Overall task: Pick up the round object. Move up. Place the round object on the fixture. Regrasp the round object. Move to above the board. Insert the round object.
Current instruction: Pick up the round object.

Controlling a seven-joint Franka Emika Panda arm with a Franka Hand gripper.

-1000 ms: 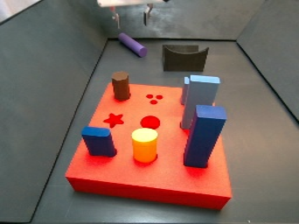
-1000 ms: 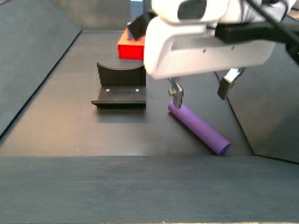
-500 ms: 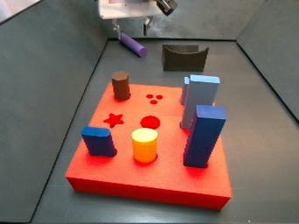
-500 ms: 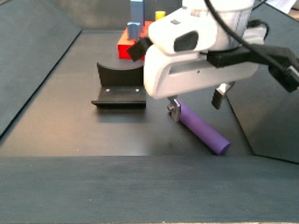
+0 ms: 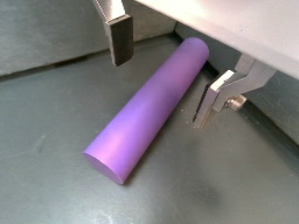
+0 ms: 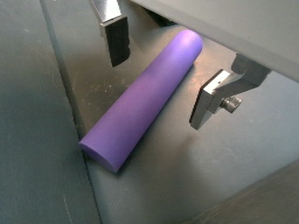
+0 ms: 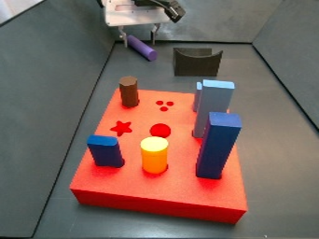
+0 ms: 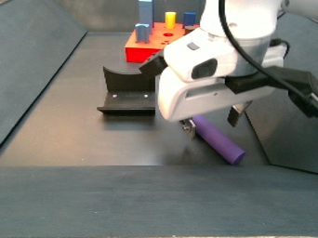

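A: Where does the end effector [image 5: 163, 79] stand against the purple cylinder [image 5: 152, 108]?

B: Low over it and spread wide, one finger [image 5: 119, 39] on each long side of the purple cylinder, neither pad touching it in both wrist views (there is a gap on both sides).

A: And the purple cylinder itself?

B: Lying flat on the grey bench [image 8: 87, 139], close to a side wall. In a side view the end effector [image 8: 209, 124] covers its far end, and the rest of the purple cylinder [image 8: 221, 143] sticks out.

A: What lies past the purple cylinder?

B: The fixture [image 8: 126, 90] stands just beyond it, empty. Farther off is the red board [image 7: 149, 154], its round hole [image 7: 159, 130] open, well apart from the purple cylinder [image 7: 141, 49].
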